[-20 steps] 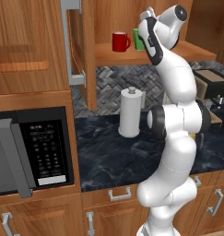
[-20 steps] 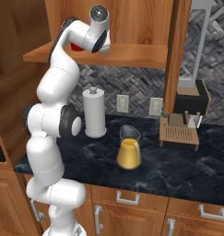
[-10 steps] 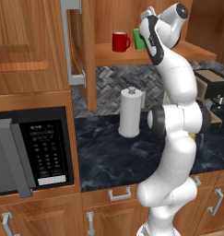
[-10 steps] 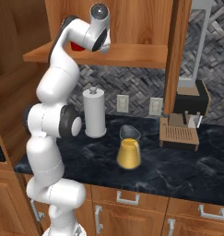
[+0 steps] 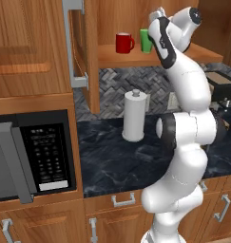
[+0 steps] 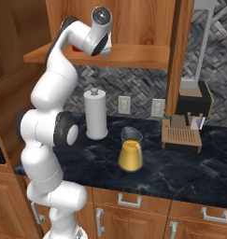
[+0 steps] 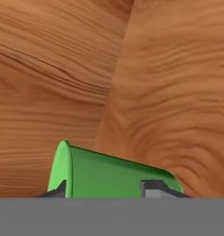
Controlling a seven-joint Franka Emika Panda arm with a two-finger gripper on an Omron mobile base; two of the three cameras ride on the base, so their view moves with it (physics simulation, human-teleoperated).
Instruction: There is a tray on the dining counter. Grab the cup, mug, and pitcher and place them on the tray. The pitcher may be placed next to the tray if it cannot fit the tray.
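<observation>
The cup stands on the open shelf, just right of the mug. The gripper appears clamped around its green wall, though the tips barely show. It's probably light, rigid and smooth; a mid-body grip suits it.

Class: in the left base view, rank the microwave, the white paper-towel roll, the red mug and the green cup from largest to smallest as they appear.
1. Black-fronted microwave, though it sits nearest the camera.
2. White paper-towel roll.
3. Red mug with a handle and green handleless cup: look about alike; the cup is partly hidden behind the arm, so unranked.
</observation>
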